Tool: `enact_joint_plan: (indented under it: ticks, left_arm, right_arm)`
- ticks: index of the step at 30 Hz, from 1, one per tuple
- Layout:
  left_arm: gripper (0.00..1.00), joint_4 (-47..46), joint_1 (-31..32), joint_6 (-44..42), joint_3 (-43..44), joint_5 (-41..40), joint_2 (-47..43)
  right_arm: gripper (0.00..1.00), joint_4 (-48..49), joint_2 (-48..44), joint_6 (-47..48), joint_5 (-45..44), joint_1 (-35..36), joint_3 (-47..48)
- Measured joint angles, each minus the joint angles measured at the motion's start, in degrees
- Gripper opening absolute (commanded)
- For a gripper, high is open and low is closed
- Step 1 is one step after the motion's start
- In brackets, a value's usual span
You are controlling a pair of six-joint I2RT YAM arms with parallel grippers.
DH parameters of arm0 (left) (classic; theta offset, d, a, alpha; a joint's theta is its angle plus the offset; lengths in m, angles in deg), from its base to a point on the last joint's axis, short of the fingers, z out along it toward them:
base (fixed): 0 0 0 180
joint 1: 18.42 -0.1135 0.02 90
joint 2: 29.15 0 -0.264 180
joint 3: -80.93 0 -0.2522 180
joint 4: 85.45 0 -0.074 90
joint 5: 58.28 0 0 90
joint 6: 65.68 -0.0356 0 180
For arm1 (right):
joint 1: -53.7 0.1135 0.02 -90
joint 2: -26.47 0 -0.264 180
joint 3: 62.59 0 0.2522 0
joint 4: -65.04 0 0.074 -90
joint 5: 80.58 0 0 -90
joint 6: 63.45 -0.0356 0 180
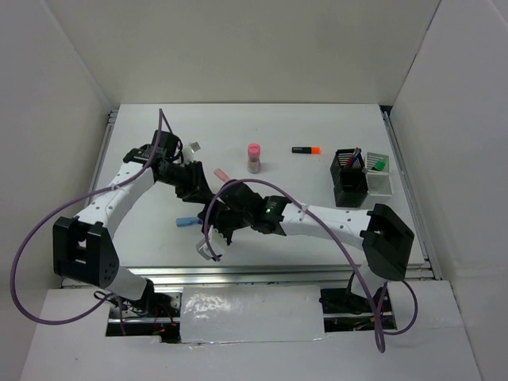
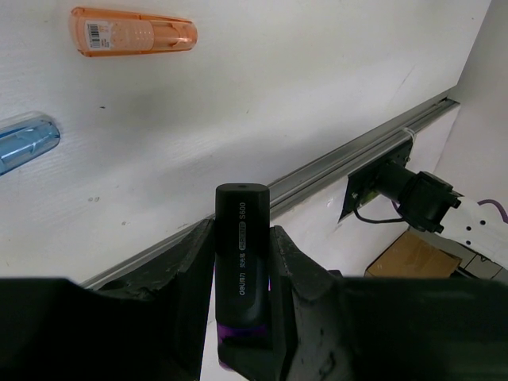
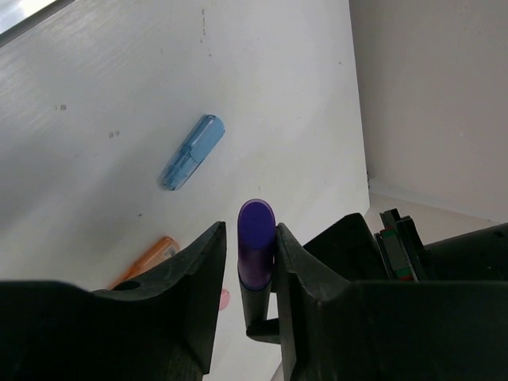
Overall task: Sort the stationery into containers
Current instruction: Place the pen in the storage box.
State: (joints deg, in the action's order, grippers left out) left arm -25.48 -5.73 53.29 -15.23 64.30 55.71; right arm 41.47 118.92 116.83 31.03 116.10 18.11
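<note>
Left gripper [image 2: 242,246] pinches black plastic highlighter barrel [image 2: 242,206]; right gripper [image 3: 255,238] pinches purple round-tipped cylinder [image 3: 255,218]; both near middle of white table [image 1: 302,127]. Best, likely: squeeze firm, carry upright, release only inside container. Barrel smooth, pale lettering, purple at palm end. Beyond: blue translucent cap [image 3: 192,151], orange translucent cap [image 2: 132,32], loose. Farthest right: clear box.

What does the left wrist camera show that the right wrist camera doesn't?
Only the left wrist view shows a black printed marker barrel clamped in the left gripper, and the metal table-edge rail. Only the right wrist view shows a rounded purple marker end clamped in the right gripper. Both show the translucent blue cap and translucent orange cap lying on the white table.
</note>
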Motion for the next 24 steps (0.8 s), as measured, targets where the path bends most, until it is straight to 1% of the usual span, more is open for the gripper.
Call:
enact_joint_plan:
  ticks: [2, 3, 5, 6, 8, 9, 10, 12, 15, 17, 19, 22, 24]
  left_arm:
    - [0.04, -0.02, 0.0, 0.0, 0.0, 0.15, 0.0]
    - [0.12, -0.02, 0.0, -0.02, 0.0, 0.15, 0.0]
    - [0.23, -0.17, -0.02, -0.09, 0.0, 0.11, 0.0]
    - [0.37, -0.37, -0.02, -0.11, 0.0, 0.15, -0.02]
    - [0.56, -0.74, 0.0, -0.26, 0.0, 0.11, -0.35]
    - [0.74, -0.9, -0.02, -0.33, 0.0, 0.11, -0.57]
    - [0.84, -1.03, -0.02, -0.55, 0.0, 0.24, -0.9]
    - [0.95, -0.92, -0.33, -0.57, 0.02, 0.5, -1.79]
    - [0.98, -0.5, -2.58, -0.37, 1.18, 2.14, -2.62]
    - [0.99, -0.52, -6.03, -0.22, 3.78, 3.61, -2.38]
    - [0.99, -1.11, -9.99, -0.2, 7.43, 4.42, -2.05]
    - [0.99, -3.58, -14.91, -0.63, 12.79, 4.55, -2.01]
    - [0.99, -7.08, -16.22, -1.84, 14.14, 3.8, -2.64]
  right_arm:
    - [0.3, -0.04, 0.79, 0.17, -0.17, 0.04, 0.5]
    - [0.24, -0.02, 1.18, 0.26, -0.33, 0.07, 0.85]
    - [0.19, -0.11, 1.68, 0.24, -0.63, 0.11, 1.51]
    - [0.16, -0.11, 1.7, 0.22, -0.81, 0.11, 1.55]
    - [0.12, -0.02, 1.7, 0.24, -1.07, 0.09, 1.55]
    - [0.08, 0.15, 1.62, 0.26, -1.25, 0.11, 1.53]
    - [0.07, 0.17, 1.4, 0.22, -1.38, 0.11, 1.51]
    - [0.04, 0.13, 0.35, -0.28, -1.64, 0.09, 0.96]
    - [0.02, -0.74, -3.74, -2.95, -2.1, 0.09, -0.55]
    - [0.0, -1.36, -7.61, -6.08, -2.25, -0.39, -0.92]
    - [0.0, -1.4, -12.02, -11.63, -2.49, -1.2, -0.94]
    - [0.0, -1.77, -18.27, -24.68, -2.67, -5.84, -0.17]
    - [0.0, -2.47, -21.07, -37.94, -3.1, -12.87, 2.43]
